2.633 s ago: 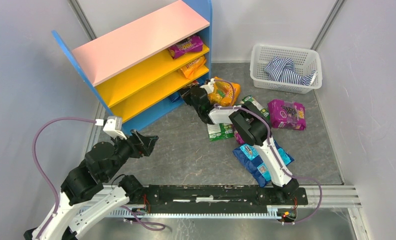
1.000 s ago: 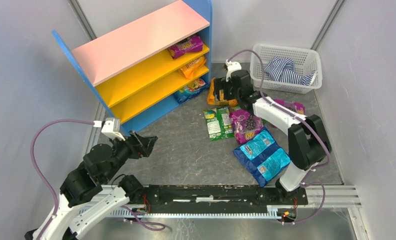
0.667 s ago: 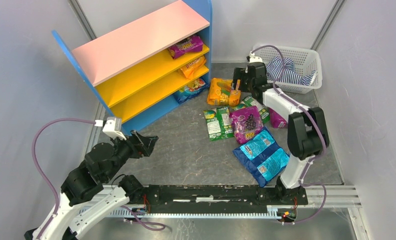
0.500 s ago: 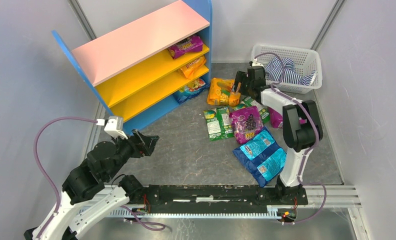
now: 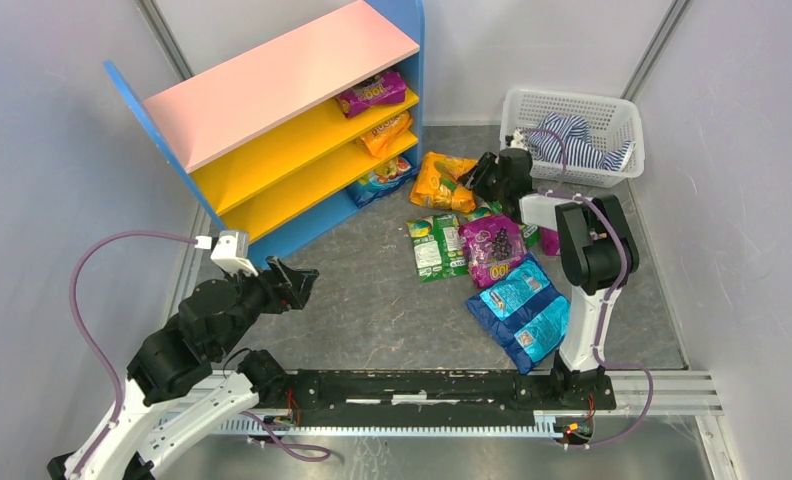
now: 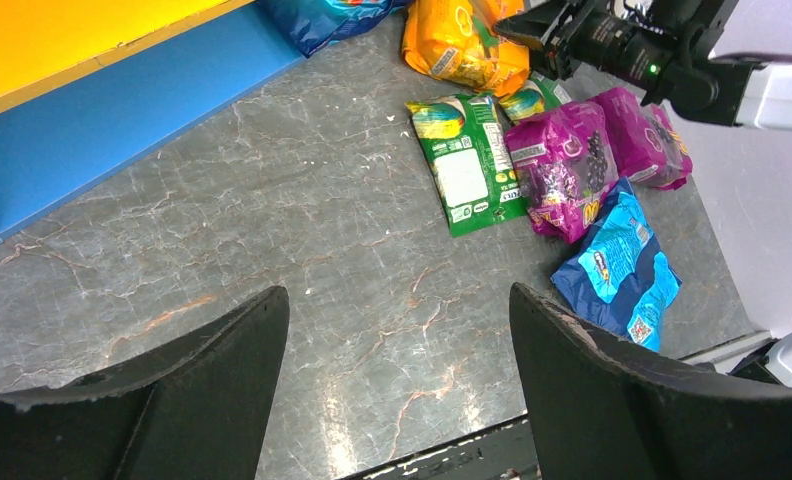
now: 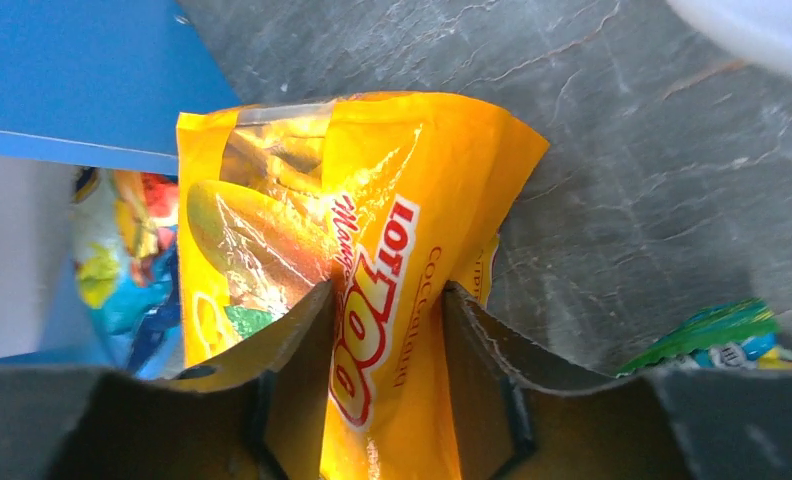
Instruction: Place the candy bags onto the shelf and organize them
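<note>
Right end effector first: we see its two dark fingers pressed against either side of an orange bag, with the glossy film bunched in the narrow gap between them, so we read it as still closing on that bag. The packet is bright orange-yellow, crinkled and shiny, with red lettering outlined in white running along it and a clear sealed strip at its far end. It sits over the grey marbled bench, just beside the lower right corner of the shelf and near the white mesh basket that holds a striped cloth. The bag still lies on the bench. The left end effector hangs above bare bench with its fingers spread wide and nothing between them. On the shelf's boards we count three packets at the right end: a purple one on top, an orange one in the middle and a blue one at the bottom. On the bench, a green bag and a purple bag lie flat and touching, with a shiny blue bag just nearer the arms.
</note>
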`<action>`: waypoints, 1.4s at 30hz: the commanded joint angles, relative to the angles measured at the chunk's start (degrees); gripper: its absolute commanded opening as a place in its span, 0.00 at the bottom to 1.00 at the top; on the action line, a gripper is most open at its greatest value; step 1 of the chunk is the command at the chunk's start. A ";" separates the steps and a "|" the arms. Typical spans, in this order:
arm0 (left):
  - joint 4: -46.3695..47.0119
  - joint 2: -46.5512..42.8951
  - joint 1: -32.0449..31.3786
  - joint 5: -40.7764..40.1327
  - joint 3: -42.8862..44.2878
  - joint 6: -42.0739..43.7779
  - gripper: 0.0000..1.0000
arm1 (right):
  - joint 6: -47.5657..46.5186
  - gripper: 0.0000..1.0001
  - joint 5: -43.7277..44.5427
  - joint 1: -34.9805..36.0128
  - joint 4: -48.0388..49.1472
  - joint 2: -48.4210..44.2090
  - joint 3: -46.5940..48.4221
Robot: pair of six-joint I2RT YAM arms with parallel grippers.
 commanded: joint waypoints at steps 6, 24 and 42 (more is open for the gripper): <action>1.49 -0.18 0.08 -1.06 0.36 -1.43 0.87 | 10.27 0.20 -9.03 -0.36 16.26 -4.50 -9.31; 1.59 -3.11 0.08 -1.05 0.18 -1.34 0.87 | 33.74 0.00 -9.35 2.96 25.51 -19.26 -18.70; 1.32 -7.96 0.08 -3.52 -0.33 -2.42 0.87 | 48.52 0.00 14.06 23.16 32.47 -31.25 -25.44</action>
